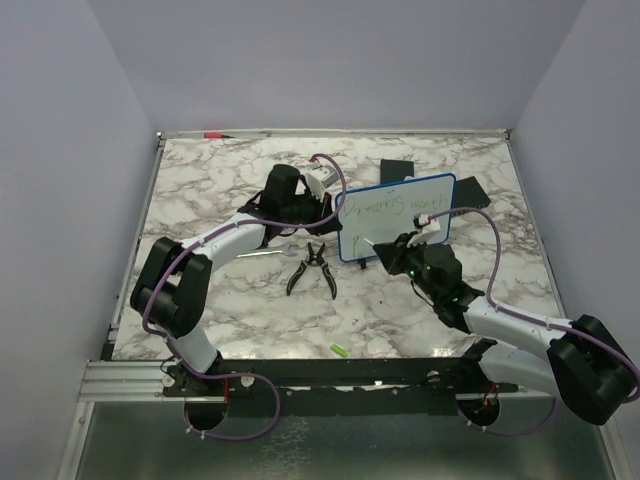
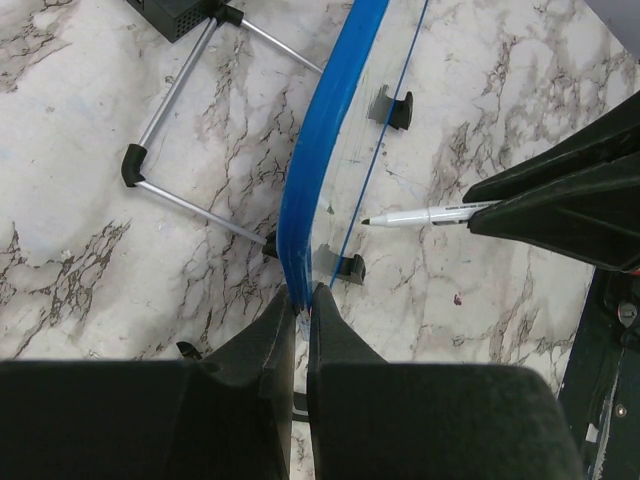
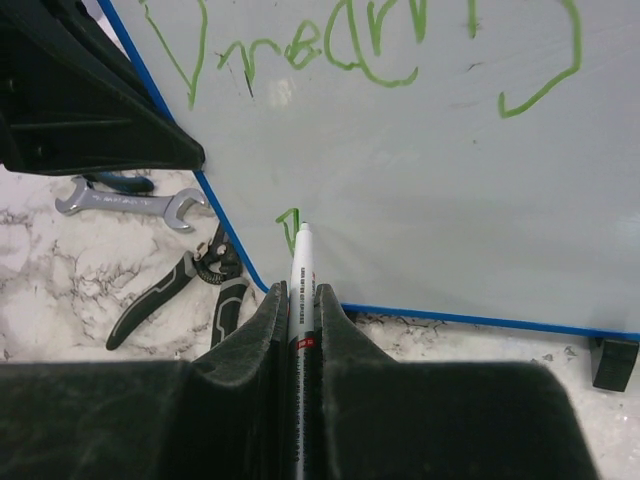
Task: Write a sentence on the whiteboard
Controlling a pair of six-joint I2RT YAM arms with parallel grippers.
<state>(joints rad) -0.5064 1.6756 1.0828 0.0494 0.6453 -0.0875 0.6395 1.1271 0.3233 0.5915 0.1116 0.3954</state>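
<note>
Fingers of the left arm (image 2: 290, 312) are pressed together on the blue frame of the whiteboard (image 2: 325, 120), pinching its left edge about halfway up, with the frame running straight up and away from the tips. Right fingers (image 3: 278, 305) are clamped on a white marker (image 3: 301, 260), which juts out between them; its tip sits at the board face beside a short green stroke near the lower left corner, though actual contact cannot be confirmed. In the overhead view the whiteboard (image 1: 400, 215) stands tilted at the middle of the marble table (image 1: 220, 180), between the two wrists, with a black foot resting on the marble at its lower left. The sentence (image 3: 330, 45) runs in green across the upper part of the face; below it the board is blank from the marker tip to the right edge — ample writing room. Pliers (image 1: 312, 268) and a wrench (image 3: 130, 205) lie on the table just left of the board's lower corner, close to the left arm. Flat black pads (image 1: 398, 167) sit behind the top edge. A small green piece (image 1: 338, 349) lies near the table's front edge, well apart from both arms.
</note>
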